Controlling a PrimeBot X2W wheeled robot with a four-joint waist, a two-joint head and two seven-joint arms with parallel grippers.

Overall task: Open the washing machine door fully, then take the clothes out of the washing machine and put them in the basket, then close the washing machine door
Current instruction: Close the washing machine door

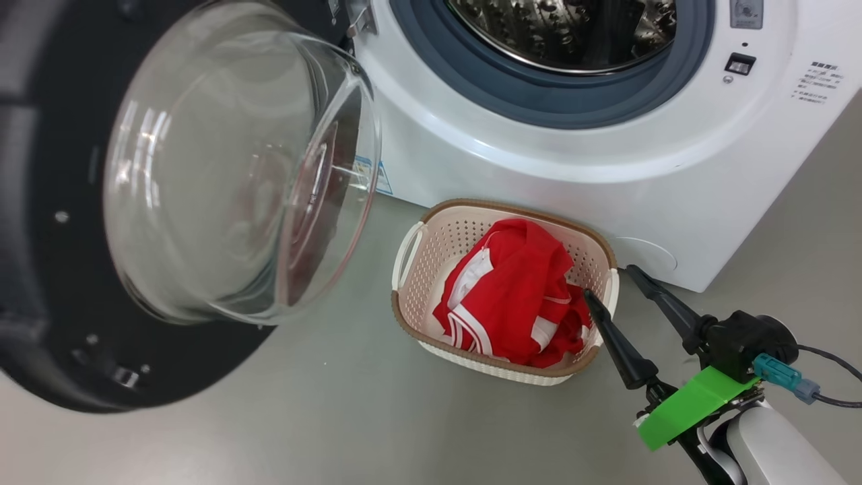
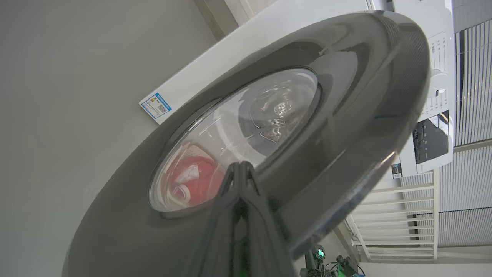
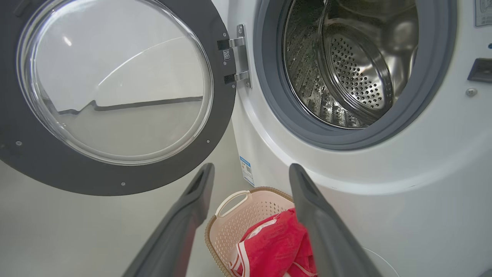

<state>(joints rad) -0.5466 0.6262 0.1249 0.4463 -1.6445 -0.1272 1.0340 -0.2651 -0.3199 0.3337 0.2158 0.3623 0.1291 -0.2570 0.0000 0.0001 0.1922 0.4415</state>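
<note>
The washing machine stands with its steel drum showing bare metal. Its door is swung wide to the left, the glass bowl bulging towards my head camera. On the floor in front sits the cream basket, and the red clothes lie heaped inside it. My right gripper hovers open and empty at the basket's right rim; in the right wrist view the gripper is above the basket and clothes. My left gripper is shut and empty at the door's outer face, contact unclear.
Grey floor spreads around the basket and under the open door. A blue label sits low on the machine's front. In the left wrist view a white railing and blinds stand beyond the door's edge.
</note>
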